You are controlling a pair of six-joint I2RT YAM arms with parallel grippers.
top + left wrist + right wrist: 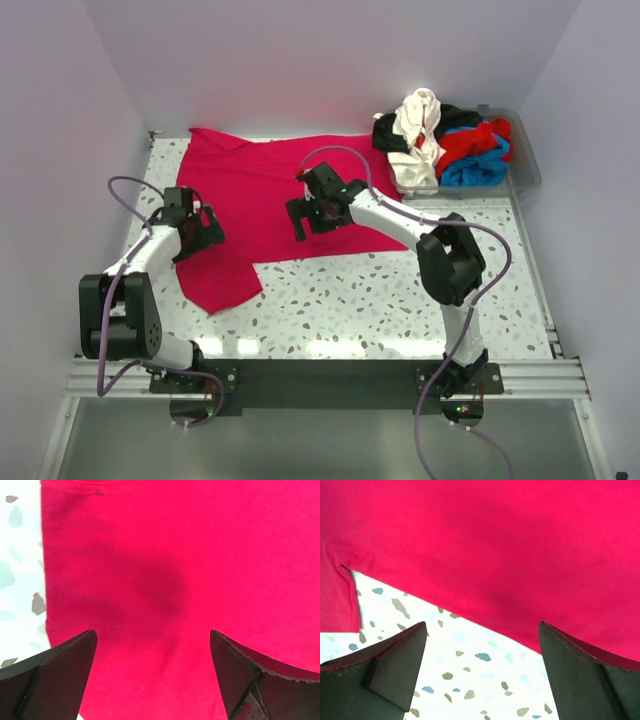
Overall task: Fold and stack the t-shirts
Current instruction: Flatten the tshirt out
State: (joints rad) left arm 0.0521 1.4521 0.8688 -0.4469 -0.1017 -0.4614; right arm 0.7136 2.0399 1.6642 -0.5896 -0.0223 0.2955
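Speckled terrazzo tabletop (400, 300) runs out from arm bases. Left gripper (152, 640) low over left part of crimson cotton t-shirt (255, 185), fingers spread wide, shirt's side edge just to its left. Right gripper (482, 630) at shirt's near hem, fingers spread wide, hem line crossing between them. Shirt lies spread across table's middle and far left, one flap reaching near-left. Far right corner: clear plastic bin (525, 170) holding tumbled heap of white, black, red, blue garments (470, 150)
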